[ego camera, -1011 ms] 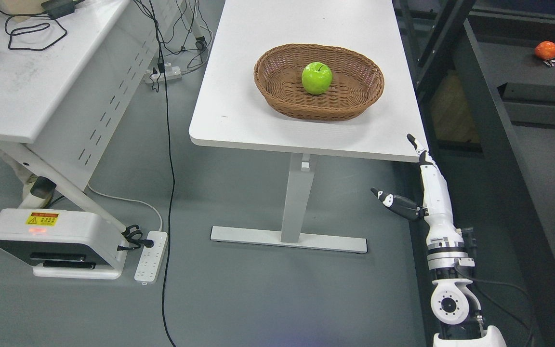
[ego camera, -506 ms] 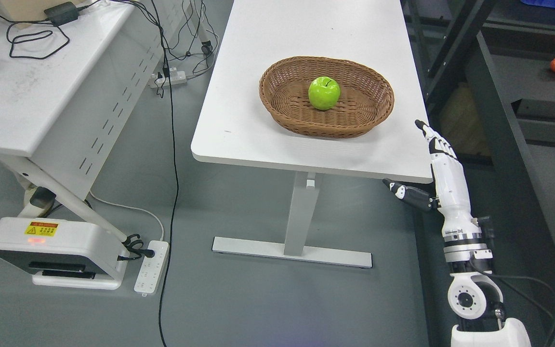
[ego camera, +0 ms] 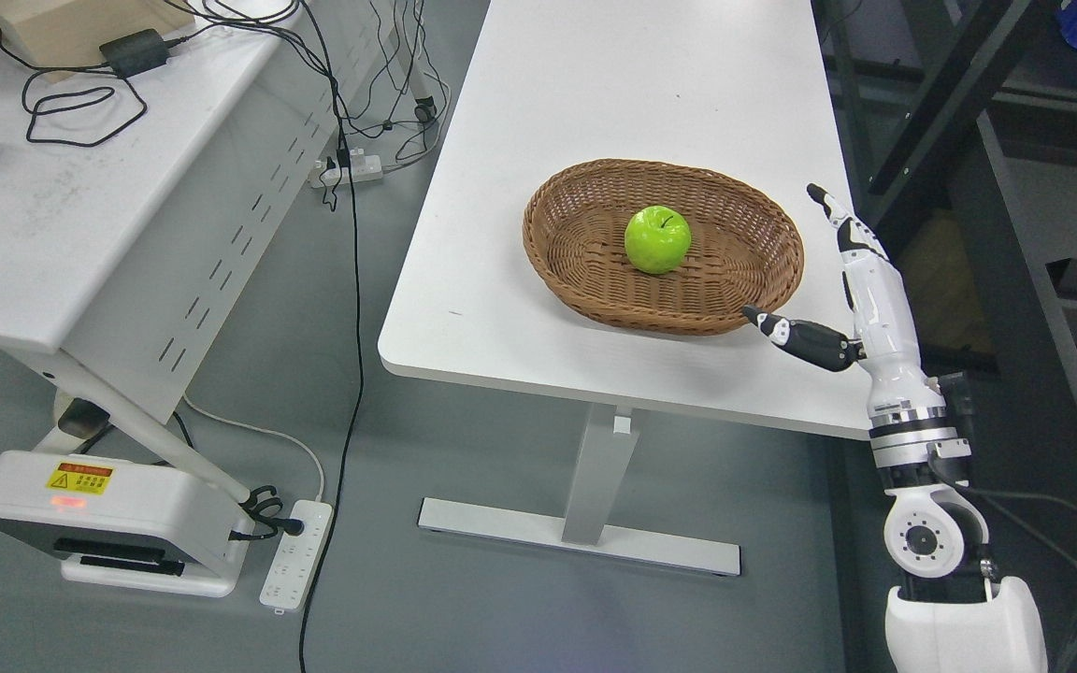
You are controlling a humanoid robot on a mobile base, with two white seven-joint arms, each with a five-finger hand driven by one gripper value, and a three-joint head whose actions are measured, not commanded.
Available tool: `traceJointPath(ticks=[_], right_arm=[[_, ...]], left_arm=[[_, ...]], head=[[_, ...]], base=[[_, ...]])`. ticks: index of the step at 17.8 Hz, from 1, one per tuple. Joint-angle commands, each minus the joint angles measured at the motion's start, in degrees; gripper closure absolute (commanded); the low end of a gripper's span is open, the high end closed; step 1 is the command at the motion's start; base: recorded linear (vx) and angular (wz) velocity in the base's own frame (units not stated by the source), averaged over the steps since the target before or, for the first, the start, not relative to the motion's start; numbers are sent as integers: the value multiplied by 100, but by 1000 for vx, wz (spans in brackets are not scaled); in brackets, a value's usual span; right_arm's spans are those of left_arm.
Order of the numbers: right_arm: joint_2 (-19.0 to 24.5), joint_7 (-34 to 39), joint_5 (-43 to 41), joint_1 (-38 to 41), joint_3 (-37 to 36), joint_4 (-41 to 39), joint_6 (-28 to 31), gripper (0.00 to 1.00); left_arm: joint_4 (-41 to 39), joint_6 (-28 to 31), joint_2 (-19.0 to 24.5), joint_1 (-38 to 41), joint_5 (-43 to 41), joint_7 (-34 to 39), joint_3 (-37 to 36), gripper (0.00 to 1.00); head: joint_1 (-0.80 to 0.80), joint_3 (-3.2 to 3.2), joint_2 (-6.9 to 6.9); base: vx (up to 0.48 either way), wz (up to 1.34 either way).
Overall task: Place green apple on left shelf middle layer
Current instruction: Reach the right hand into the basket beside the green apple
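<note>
A bright green apple [ego camera: 657,239] with a dark stem lies in a brown woven basket [ego camera: 763,280], its wicker ribbed in fine rows. The table [ego camera: 520,280] under them is plain white, on a pale grey leg. At the right of the frame, the right hand [ego camera: 852,280] is glossy white with black fingertips and a mostly black thumb. The floor is dull grey. At the left, a white desk [ego camera: 52,234] has a perforated side panel and black cables. At the lower left, a white device [ego camera: 99,514] carries a yellow warning label, beside a white power strip [ego camera: 293,553].
</note>
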Motion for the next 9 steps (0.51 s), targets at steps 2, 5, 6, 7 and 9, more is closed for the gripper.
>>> traceJointPath(ticks=[2,5,6,7,9], right_arm=[[-40,558,-29,-245,427,57,13,0],[-48,1078,-12,-438,673,416,40,0],[-48,1131,67,-509,709,505,57,0],[-48,1140,207,-588,726,619,66,0],[-48,1149,427,-755,761,830,66,0]], left_arm=[[0,-8,100,0,0,1,-17,0],[0,-8,100,0,0,1,1,0],[0,-8,100,0,0,1,1,0],[0,-8,100,0,0,1,-17,0],[0,-8,100,0,0,1,1,0]], head=[[0,0,0],[0,0,0],[0,0,0],[0,0,0],[0,0,0]], base=[[168,81],[158,58],[158,24],[127,33],[128,44]])
